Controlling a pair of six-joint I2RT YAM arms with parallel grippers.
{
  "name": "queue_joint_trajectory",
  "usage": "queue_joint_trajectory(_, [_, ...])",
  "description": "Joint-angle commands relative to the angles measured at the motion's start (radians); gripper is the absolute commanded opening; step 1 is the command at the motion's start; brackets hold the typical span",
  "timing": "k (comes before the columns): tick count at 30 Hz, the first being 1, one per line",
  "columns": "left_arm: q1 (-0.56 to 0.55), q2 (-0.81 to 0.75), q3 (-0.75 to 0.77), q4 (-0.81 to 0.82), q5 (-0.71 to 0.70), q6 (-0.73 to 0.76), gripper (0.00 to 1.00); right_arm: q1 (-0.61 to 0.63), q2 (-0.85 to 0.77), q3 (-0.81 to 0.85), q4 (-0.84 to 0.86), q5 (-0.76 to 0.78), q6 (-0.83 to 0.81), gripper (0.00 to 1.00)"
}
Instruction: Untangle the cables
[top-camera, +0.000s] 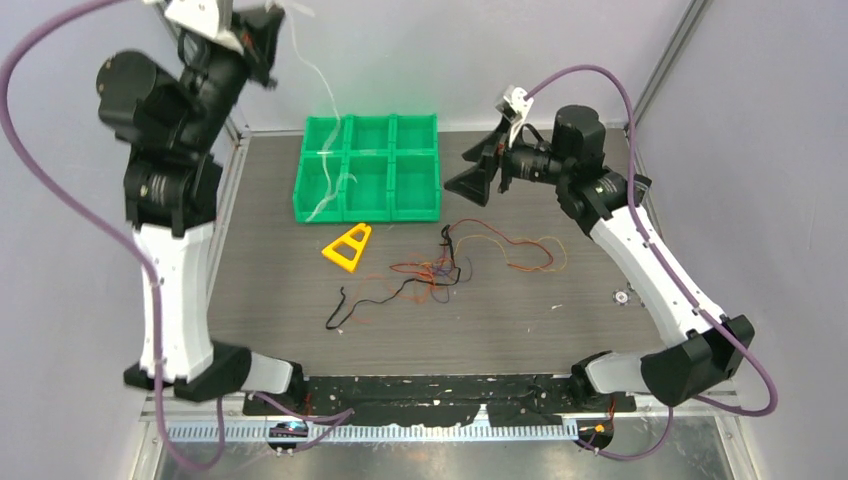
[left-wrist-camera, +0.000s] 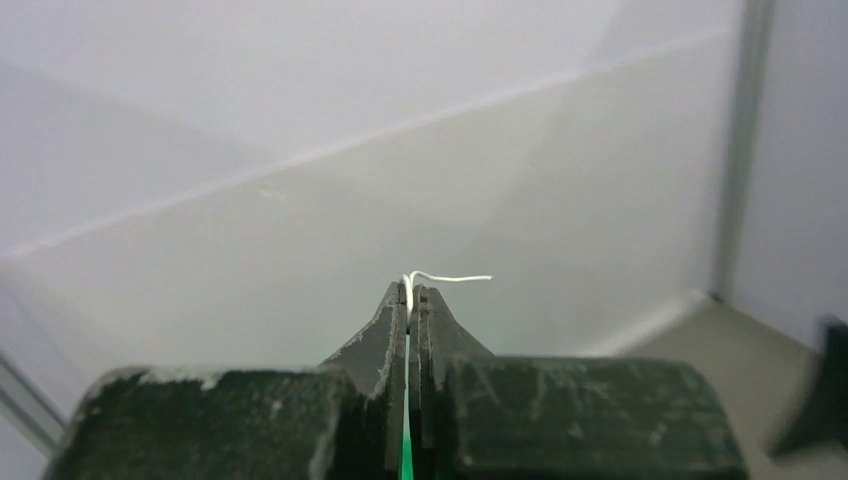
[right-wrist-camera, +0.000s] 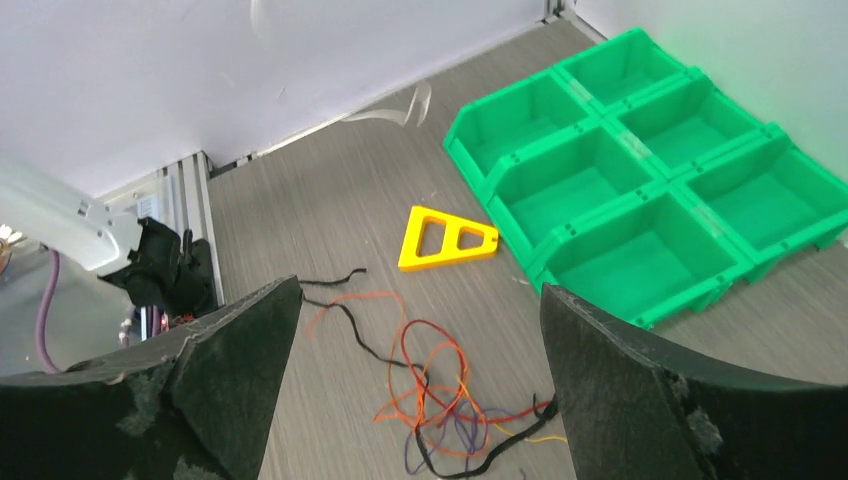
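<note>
One strand hangs apart from the heap: the white cable (left-wrist-camera: 455, 277) is pinched between the closed fingertips of the left gripper (left-wrist-camera: 410, 296), which is raised high at the far left, and in the top view the strand trails down toward the green bin tray (top-camera: 365, 212). Whether its lower end rests in a compartment or on the rim I cannot tell. The remaining cables (top-camera: 435, 272), orange, red, black and purple, lie knotted mid-table, just right of the yellow triangle (top-camera: 348, 247) and near of the tray. Their spread runs mostly left to right, with a black tail (top-camera: 345, 305) reaching to the near left and thin orange loops (top-camera: 530, 255) trailing right. The right gripper (right-wrist-camera: 420, 292) hovers with fingers spread wide and nothing between them. It looks down on the knot from the far right, so the clump lies near and slightly left of it. That arm is the closer and the free one, and I judge the next pick is its job, probably from the looser orange end.
</note>
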Motion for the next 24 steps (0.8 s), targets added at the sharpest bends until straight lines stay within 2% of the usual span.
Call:
queue_joint_trajectory(1, [0.004, 0.224, 0.261, 0.178, -0.329, 0.146, 0.00, -0.009, -0.063, -0.072, -0.076, 0.013, -0.083, 0.95])
queue_joint_trajectory(4, [0.015, 0.362, 0.379, 0.308, -0.399, 0.235, 0.00, -0.017, -0.069, -0.118, -0.083, 0.011, -0.094, 0.95])
queue_joint_trajectory(8, [0.035, 0.469, 0.378, 0.472, -0.443, 0.311, 0.00, -0.030, -0.055, -0.134, -0.092, 0.011, -0.101, 0.95])
queue_joint_trajectory(17, [0.131, 0.590, 0.337, 0.545, -0.430, 0.237, 0.00, -0.053, -0.002, -0.141, -0.121, -0.008, -0.126, 0.95])
queue_joint_trajectory(24, [0.172, 0.717, 0.374, 0.619, -0.347, 0.181, 0.00, -0.057, 0.040, -0.135, -0.123, -0.017, -0.127, 0.95])
